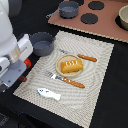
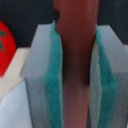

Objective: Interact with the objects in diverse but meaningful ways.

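Note:
In the wrist view my gripper (image 2: 75,95) is shut on the brown sausage (image 2: 75,40), which stands upright between the teal pads (image 2: 54,85). The red tomato (image 2: 4,47) lies close beside the fingers. In the exterior view the gripper (image 1: 20,76) sits low at the left edge of the striped placemat (image 1: 95,85), with a bit of the sausage (image 1: 23,78) and the tomato (image 1: 27,62) showing beside it. The bread loaf (image 1: 71,65) rests on a small plate (image 1: 61,61) at the mat's middle. The white fish (image 1: 49,93) lies near the mat's front. The blue-grey pot (image 1: 42,43) stands at its far left corner.
A fork with an orange handle (image 1: 67,80) lies in front of the plate, and another orange-handled utensil (image 1: 82,56) lies behind it. At the back, a toy stove board (image 1: 100,22) carries black burners, a second dark pot (image 1: 68,8) and a pale bowl (image 1: 123,17).

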